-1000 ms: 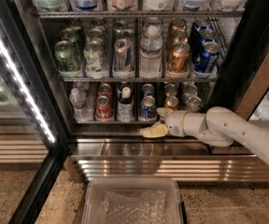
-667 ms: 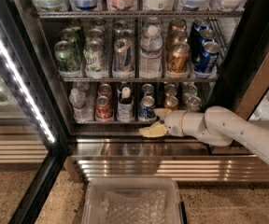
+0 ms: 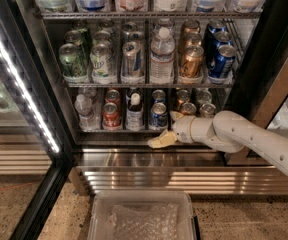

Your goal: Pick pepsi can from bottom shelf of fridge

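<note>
Sitting on the bottom silver shelf (image 3: pixel 99 130): small blue pepsi can (image 3: pixel 158 116) | pale yellow gripper (image 3: pixel 160 140) is hanging just below it | grip unclear.

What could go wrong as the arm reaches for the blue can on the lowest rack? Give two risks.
The gripper sits low, by the front rail of the bottom shelf, below the pepsi can; pushing straight in may hit the rail.
A dark bottle and a bronze can stand close on either side of that can, so either might get knocked or grabbed instead.
</note>
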Robot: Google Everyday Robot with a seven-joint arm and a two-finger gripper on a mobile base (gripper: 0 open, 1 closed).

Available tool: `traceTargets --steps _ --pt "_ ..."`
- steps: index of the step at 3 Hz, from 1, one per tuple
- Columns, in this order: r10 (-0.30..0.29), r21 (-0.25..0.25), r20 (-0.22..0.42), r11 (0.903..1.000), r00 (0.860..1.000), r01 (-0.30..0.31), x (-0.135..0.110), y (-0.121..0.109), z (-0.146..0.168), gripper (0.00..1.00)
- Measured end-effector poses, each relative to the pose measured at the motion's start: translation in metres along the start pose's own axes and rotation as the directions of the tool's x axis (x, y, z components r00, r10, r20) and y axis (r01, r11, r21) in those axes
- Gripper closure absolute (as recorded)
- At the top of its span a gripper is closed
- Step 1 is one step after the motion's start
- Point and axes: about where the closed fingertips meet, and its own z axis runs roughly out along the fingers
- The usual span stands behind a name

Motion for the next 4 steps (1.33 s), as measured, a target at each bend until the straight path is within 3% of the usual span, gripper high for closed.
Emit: traceTargets --steps 1,3,4 --pt "-0.005 0.021 -0.005 0.9998 1.0 0.005 0.003 -0.008 0.007 0.0" --pt "-0.054 0.013 0.006 0.9985 0.999 0.054 -0.007 -0.021 0.043 0.0" --pt "-0.069 0.003 0.026 0.9977 0.997 0.068 -0.015 -0.025 0.062 0.18"
